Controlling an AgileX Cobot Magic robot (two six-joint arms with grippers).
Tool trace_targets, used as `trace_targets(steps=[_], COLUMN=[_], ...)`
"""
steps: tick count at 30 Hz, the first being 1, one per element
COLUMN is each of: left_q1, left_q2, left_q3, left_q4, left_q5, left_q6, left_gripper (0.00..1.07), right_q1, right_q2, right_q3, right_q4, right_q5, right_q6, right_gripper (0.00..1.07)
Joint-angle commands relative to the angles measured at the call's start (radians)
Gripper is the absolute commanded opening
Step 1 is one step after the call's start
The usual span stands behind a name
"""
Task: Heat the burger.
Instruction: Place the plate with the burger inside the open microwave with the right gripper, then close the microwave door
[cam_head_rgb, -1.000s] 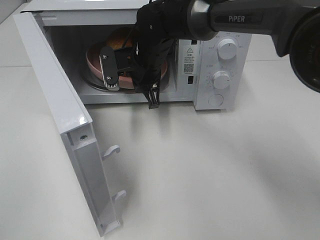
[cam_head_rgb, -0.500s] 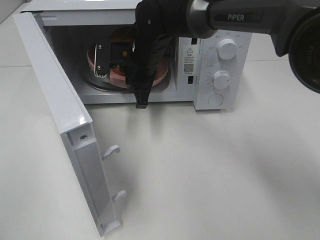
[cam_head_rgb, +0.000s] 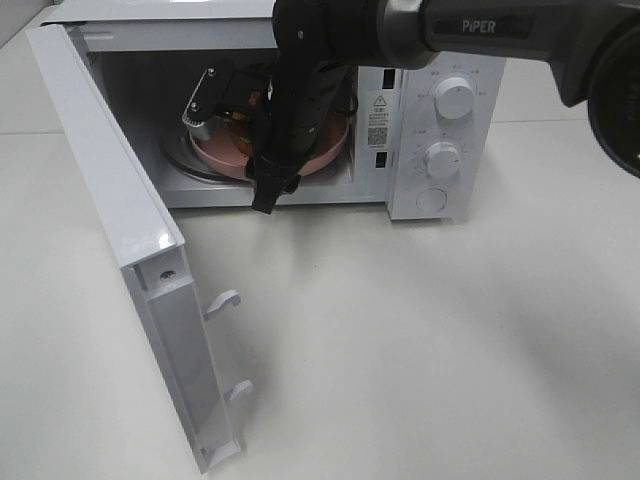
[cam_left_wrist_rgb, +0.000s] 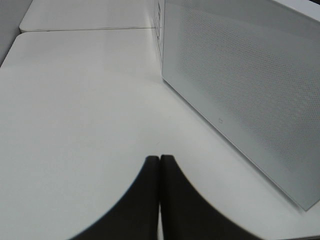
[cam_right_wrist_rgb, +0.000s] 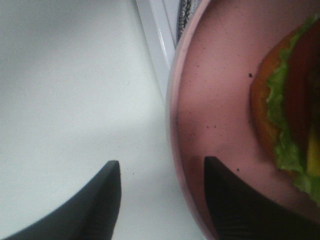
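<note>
Your burger (cam_right_wrist_rgb: 285, 115) sits on the pink plate (cam_right_wrist_rgb: 215, 100) inside the open microwave (cam_head_rgb: 440, 110), with the right end effector (cam_right_wrist_rgb: 162, 197) released, its jaws apart either side of the plate's rim; the left end effector (cam_left_wrist_rgb: 159, 162) is clenched empty beside the microwave's outer wall. Judge the burger light, soft and loosely stacked, apt to squash or slide, so if you must shift it, grip the stiff plate rim and keep it level.

A robotics lab bench. A boxy white microwave oven (cam_head_rgb: 447, 195) sits on a plain white tabletop (cam_head_rgb: 420, 340). A black and grey robot arm (cam_head_rgb: 500, 35) lettered PIPER reaches over it.
</note>
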Motion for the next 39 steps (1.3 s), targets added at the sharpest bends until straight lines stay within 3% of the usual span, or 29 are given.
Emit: trace_targets(steps=[1,7,30,39], left_q1=[0.004,0.004,0.004,0.004], left_q2=[-0.02,-0.02,-0.02,-0.02], left_q3=[0.0,0.0,0.0,0.0], left_q4=[-0.004,-0.004,-0.004,-0.004], left_q5=[-0.011,-0.011,-0.011,-0.011], left_q6=[-0.002,-0.002,-0.002,-0.002], left_gripper=[0.0,0.0,0.0,0.0], right_q1=[0.002,0.002,0.002,0.002], right_q2=[-0.034,-0.044,-0.114,-0.172], right_q3=[-0.007,-0.007,-0.007,-0.006], right_q4=[0.007,0.007,0.035,0.087], right_q5=[0.028,0.078,0.224,0.441], right_q6=[0.167,0.381,0.596,0.645], right_gripper=[0.64,0.78,0.76,0.76])
